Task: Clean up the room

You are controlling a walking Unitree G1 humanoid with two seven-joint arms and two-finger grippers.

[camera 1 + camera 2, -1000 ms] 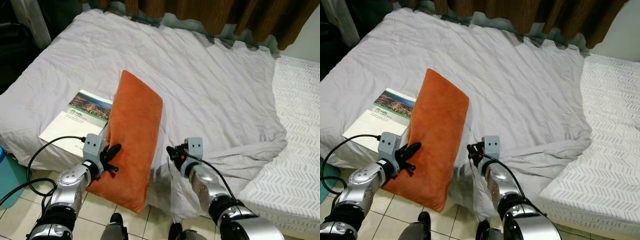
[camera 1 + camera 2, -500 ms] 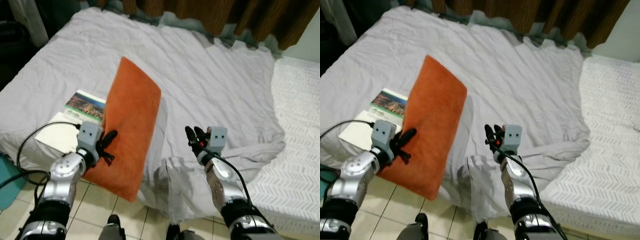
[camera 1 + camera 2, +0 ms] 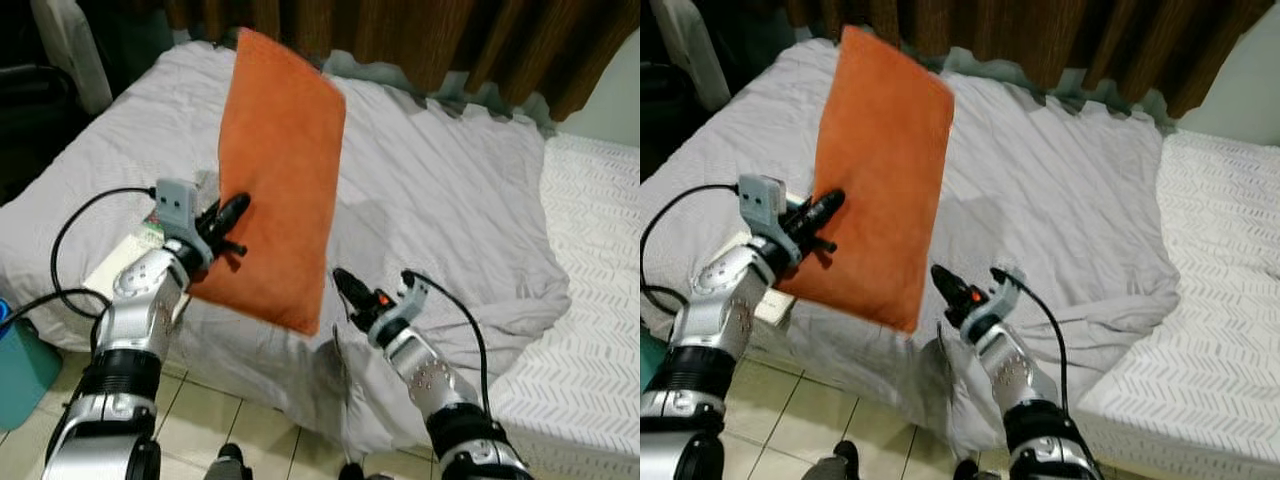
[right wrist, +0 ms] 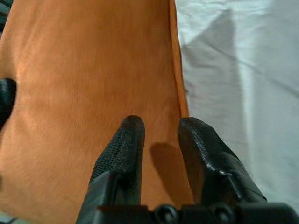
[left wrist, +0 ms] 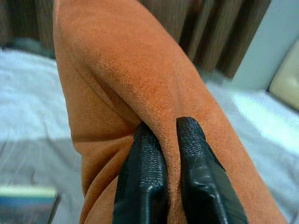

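While my left gripper (image 3: 232, 212) pinches the upright orange pillow (image 3: 278, 180), my parted right gripper (image 3: 350, 290) waits just beside its right edge.

A bed (image 3: 470, 190) covered with a rumpled grey sheet (image 3: 440, 200) was seen across most of the view. Brown curtains (image 3: 450, 40) hung behind its far edge. On the right, a white mattress (image 3: 600, 260) with a chevron pattern lay just beside the bed. The floor (image 3: 200, 420) in front was laid with pale tiles. A teal bin (image 3: 20, 365) stood at the lower left.
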